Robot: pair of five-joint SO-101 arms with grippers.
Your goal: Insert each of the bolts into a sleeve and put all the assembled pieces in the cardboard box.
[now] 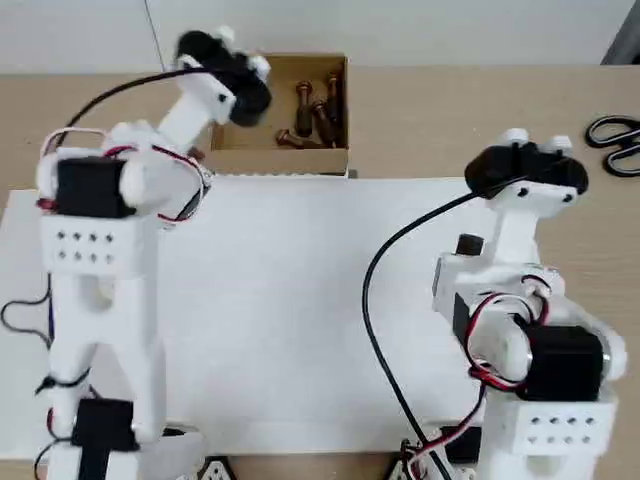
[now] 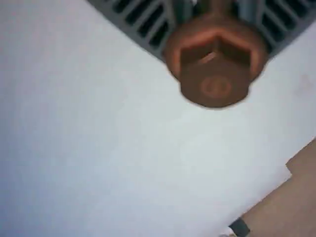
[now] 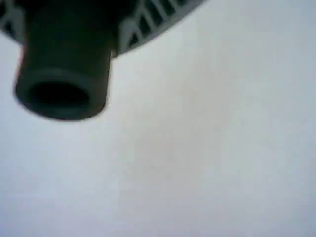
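Observation:
In the left wrist view a copper bolt (image 2: 215,64) shows its hex head, and my left gripper (image 2: 213,12) is shut on its shank between ribbed grey fingers (image 2: 140,22), above the white sheet (image 2: 123,163). My right gripper (image 3: 69,19) is shut on a black sleeve (image 3: 61,74) whose open bore faces the camera. From above, that sleeve (image 1: 468,243) sits beside the right arm's wrist (image 1: 520,175) over the sheet's right side. The left arm's wrist (image 1: 230,80) is up by the cardboard box (image 1: 280,160), which holds several assembled pieces (image 1: 315,110).
The white sheet (image 1: 300,300) covers most of the wooden table (image 1: 420,110). Black scissors (image 1: 615,140) lie at the far right edge. A black cable (image 1: 375,330) runs across the sheet from the right arm.

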